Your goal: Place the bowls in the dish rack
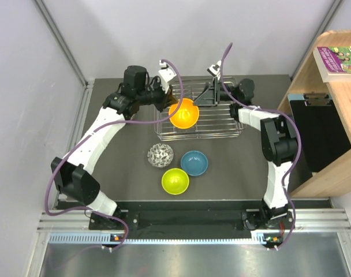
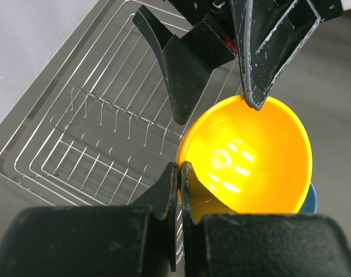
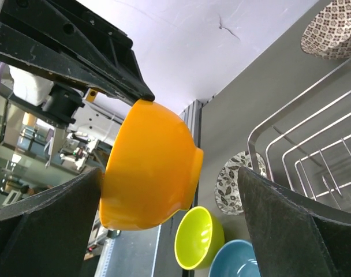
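Left gripper (image 2: 179, 173) pinches orange bowl (image 2: 250, 161) rim over dish rack (image 2: 94, 133); right gripper (image 3: 170, 171) wide open, bowl between its fingers.

A wooden shelf (image 1: 340, 161) stands right of the dark table (image 1: 129, 180), a book (image 1: 339, 60) on top.

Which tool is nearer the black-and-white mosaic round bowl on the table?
Left. The left tool, shut on the orange round bowl over the silver wire dish rack, is straight beyond the black-and-white mosaic bowl; the right tool, open, is farther right.
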Tool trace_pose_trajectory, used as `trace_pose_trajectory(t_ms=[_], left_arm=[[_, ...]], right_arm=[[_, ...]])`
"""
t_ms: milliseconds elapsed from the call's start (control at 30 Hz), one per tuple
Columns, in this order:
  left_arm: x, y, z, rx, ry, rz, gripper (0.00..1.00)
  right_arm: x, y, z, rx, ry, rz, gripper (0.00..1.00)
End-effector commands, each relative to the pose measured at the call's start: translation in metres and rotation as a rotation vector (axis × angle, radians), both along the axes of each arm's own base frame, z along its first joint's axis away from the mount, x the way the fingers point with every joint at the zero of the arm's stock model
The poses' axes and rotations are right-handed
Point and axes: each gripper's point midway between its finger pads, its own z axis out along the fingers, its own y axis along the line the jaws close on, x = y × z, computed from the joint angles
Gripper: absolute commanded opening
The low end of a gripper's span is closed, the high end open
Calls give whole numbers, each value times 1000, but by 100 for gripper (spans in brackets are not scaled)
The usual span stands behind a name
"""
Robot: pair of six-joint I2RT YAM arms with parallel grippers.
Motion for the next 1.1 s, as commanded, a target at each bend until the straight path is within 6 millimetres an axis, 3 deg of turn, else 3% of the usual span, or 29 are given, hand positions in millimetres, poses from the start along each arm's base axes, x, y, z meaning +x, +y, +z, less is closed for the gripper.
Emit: trace_pose_trajectory(t_ms=[0, 67, 100, 133, 200, 233, 700, 900, 1067], left_arm=[[3, -10, 42, -52, -131, -28, 0], [4, -11, 41, -48, -129, -29, 0], [4, -11, 42, -45, -135, -28, 0], [4, -11, 41, -44, -134, -28, 0], [4, -11, 42, -45, -134, -27, 0], [3, -12, 42, -46, -135, -30, 0], [1, -16, 40, -42, -134, -41, 0], [1, -20, 35, -38, -124, -50, 0], [2, -21, 34, -34, -123, -53, 0]], right_arm=[[-12, -1, 24, 10, -171, -36, 100], [-12, 1, 19, -24, -121, -50, 100], [-13, 2, 21, -30, -193, -62, 100], [-13, 4, 12, -72, -119, -69, 100], [-13, 6, 12, -98, -209, -87, 100], [-16, 10, 7, -126, -176, -85, 100], [-26, 16, 11, -115, -171, -42, 100], [-34, 16, 17, -81, -139, -7, 96], [-38, 17, 18, -78, -122, 10, 85]])
